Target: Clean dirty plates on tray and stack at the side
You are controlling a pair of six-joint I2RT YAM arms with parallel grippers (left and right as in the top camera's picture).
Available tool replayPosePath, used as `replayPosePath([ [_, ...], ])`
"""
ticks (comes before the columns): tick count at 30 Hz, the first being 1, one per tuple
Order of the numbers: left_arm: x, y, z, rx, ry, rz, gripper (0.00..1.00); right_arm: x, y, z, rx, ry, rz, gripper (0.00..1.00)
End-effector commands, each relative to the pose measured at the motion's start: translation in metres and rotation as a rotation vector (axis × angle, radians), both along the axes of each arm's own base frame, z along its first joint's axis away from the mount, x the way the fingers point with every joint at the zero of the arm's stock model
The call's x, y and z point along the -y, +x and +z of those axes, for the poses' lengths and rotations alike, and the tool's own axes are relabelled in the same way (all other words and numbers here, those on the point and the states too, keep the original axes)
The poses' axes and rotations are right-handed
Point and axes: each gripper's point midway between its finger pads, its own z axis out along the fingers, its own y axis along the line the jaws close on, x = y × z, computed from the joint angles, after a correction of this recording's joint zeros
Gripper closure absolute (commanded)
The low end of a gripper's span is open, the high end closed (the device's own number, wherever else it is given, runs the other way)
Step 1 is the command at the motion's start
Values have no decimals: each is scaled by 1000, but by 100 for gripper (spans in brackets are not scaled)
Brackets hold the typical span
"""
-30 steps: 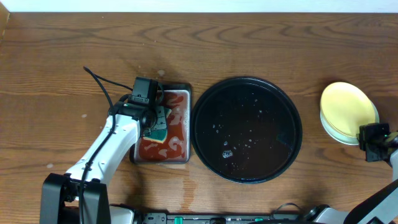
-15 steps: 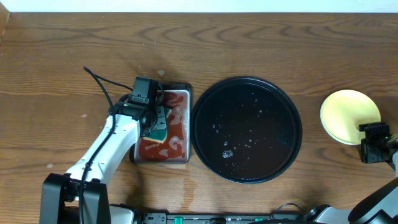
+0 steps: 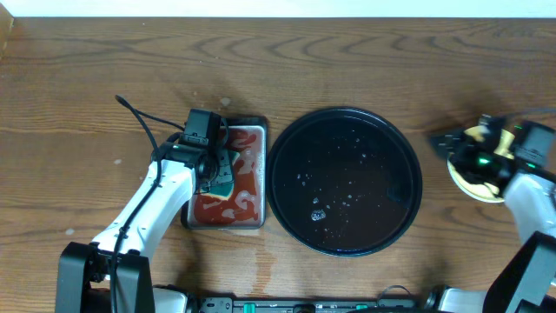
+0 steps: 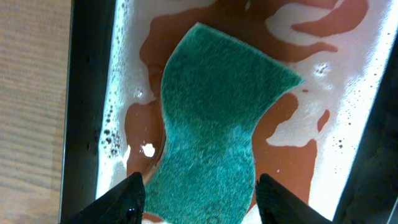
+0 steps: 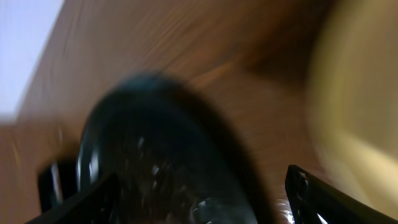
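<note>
The round black tray (image 3: pixel 345 181) lies mid-table, wet with droplets and holding no plate; it shows at the lower left of the blurred right wrist view (image 5: pixel 161 155). The plates (image 3: pixel 472 183) sit stacked at the right, pale yellow on top, also seen as a yellow blur (image 5: pixel 354 99). My right gripper (image 3: pixel 452 143) hovers over the stack's left part, facing the tray, open and holding nothing (image 5: pixel 202 205). My left gripper (image 3: pixel 219 169) hangs open over a green sponge (image 4: pixel 217 124), its fingertips (image 4: pixel 127 199) on either side of the sponge's near end.
The sponge (image 3: pixel 224 184) lies in a small rectangular metal tray (image 3: pixel 263 174) of red liquid and foam, just left of the black tray. Its dark rim (image 4: pixel 87 93) borders bare wood. The table's back edge meets a white wall.
The right gripper opened, leaving the yellow plate on the stack, then swung up and left over it. The left gripper's jaws widened slightly around the sponge.
</note>
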Motion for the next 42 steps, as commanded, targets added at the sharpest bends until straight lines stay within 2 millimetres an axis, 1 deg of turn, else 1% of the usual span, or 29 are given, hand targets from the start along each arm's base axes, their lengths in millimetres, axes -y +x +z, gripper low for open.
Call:
replayPosePath([
  [1,-2,-8,-5,-37,-6,41,39,-36,5,0,56,-98,195,18],
  [2,-3,-11,-6,-50,-3,41,37,-44,5,-3,50,-126,220,18],
  [4,-4,-18,-4,-81,4,42,30,-60,4,-7,34,-188,269,13],
  [6,-6,-24,0,-114,12,42,24,-67,1,-10,9,-239,289,3],
  [8,-7,-32,7,-152,21,41,22,-72,-4,-11,-23,-300,306,1],
  [10,-9,-39,13,-174,25,42,22,-73,-10,-9,-48,-362,310,1],
  [12,-10,-47,19,-180,27,42,22,-70,-19,-4,-76,-424,288,1],
  [15,-12,-54,29,-168,23,50,22,-64,-32,9,-95,-494,249,1],
  [17,-12,-58,34,-145,15,59,22,-64,-39,20,-85,-518,244,1],
  [21,-15,-69,45,-69,-6,73,22,-65,-52,46,-27,-565,238,6],
  [24,-16,-75,56,20,-25,62,22,-69,-61,64,21,-581,224,10],
  [28,-13,-85,79,199,-55,-2,21,-79,-78,80,86,-582,218,10],
  [29,-12,-87,84,236,-63,-11,21,-80,-82,83,99,-586,214,9],
  [32,-11,-96,105,368,-99,-18,21,-77,-96,90,140,-618,154,2],
  [35,-13,-102,124,471,-130,-10,21,-72,-108,98,174,-612,87,1],
  [37,-14,-106,134,525,-143,-10,21,-72,-114,102,201,-604,82,1],
  [40,-14,-108,141,561,-152,-10,21,-70,-121,103,199,-602,84,1],
  [42,-15,-109,141,566,-152,-11,21,-73,-127,98,174,-588,110,1],
])
